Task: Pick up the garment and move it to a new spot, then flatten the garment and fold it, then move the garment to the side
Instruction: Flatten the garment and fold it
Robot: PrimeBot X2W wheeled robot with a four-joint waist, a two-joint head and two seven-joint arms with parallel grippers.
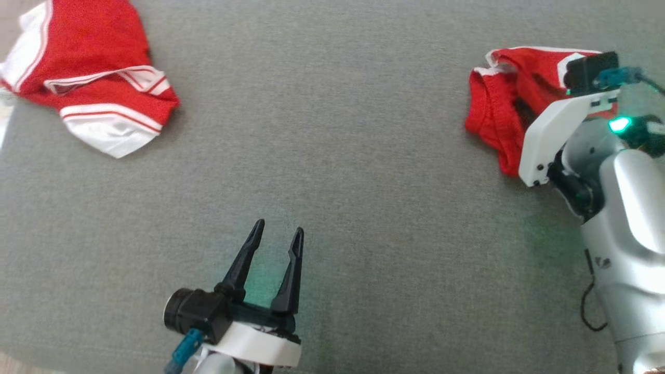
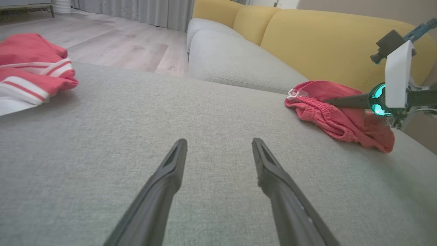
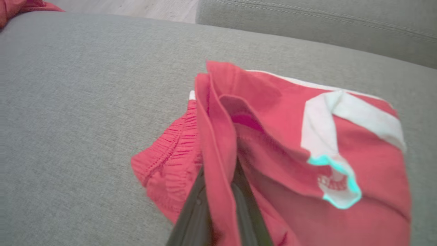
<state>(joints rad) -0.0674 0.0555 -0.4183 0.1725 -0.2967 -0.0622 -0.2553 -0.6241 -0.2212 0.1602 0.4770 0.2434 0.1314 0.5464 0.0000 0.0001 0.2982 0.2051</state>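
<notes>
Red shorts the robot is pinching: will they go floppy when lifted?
Probably floppy: the red shorts lie crumpled in soft folds, so most of them would likely dangle from the right fingers. Likely light too: the cloth looks thin where it is pinched. The gathered waistband may stretch a little.

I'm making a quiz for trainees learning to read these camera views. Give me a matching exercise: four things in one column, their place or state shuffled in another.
1 left pincer
2 right pincer
3 red shorts
4 red and white garment

A lying loose, far left
B open over bare grey cushion
C shut on a fold of cloth
D bunched at the right, gripped

Pairs: 1-B, 2-C, 3-D, 4-A
</notes>
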